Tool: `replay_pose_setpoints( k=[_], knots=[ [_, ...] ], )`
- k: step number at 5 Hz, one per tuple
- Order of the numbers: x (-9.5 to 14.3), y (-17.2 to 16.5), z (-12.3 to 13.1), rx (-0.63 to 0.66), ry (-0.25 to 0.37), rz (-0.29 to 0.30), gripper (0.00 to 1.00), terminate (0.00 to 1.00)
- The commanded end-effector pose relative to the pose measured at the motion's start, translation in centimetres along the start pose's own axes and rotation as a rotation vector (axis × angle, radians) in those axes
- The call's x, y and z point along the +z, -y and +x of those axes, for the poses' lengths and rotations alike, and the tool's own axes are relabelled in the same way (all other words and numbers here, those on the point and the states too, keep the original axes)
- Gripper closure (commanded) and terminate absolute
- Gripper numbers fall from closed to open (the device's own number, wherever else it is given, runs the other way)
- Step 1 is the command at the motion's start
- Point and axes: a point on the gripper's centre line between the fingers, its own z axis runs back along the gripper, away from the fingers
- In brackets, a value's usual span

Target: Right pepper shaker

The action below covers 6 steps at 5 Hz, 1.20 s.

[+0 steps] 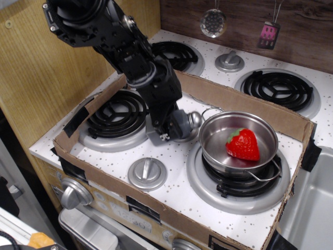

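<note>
We find the pepper shaker (183,125) at the tip of the black arm, tilted with its shiny round cap toward the pan (239,141) and its grey body running back under the gripper (165,133). It lies between the front-left burner (115,117) and the pan, the cap just beside the pan's rim and wire handle. The gripper comes down on the shaker's left end from above, and the grey body shows on both sides of it (we read that as the fingers clamped on the shaker, though the contact itself is masked by the wrist). We cannot tell whether the shaker's base touches the speckled stovetop (182,192). A strawberry (242,144) lies in the pan. A round silver knob (147,173) sits in front of the gripper, apart from it. The cardboard wall (237,99) hides part of the rear stovetop.
</note>
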Motion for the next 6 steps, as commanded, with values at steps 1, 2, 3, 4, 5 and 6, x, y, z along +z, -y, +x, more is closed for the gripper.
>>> replay_pose_setpoints(
  k=[1,2,3,4,5,6],
  knots=[
    [2.4,-3.2,-0.4,0.010,0.115,0.119,1.00,0.00],
    [2.7,-3.4,-1.2,0.019,0.142,0.152,1.00,0.00],
    [2.6,-3.5,-2.2,0.050,0.213,0.185,1.00,0.00],
    [3.0,-4.2,-2.9,0.073,0.278,0.240,1.00,0.00],
    [3.8,-5.4,-3.6,0.087,0.329,0.239,1.00,0.00],
    [4.4,-6.0,-4.1,0.096,0.363,0.229,1.00,0.00]
  ],
)
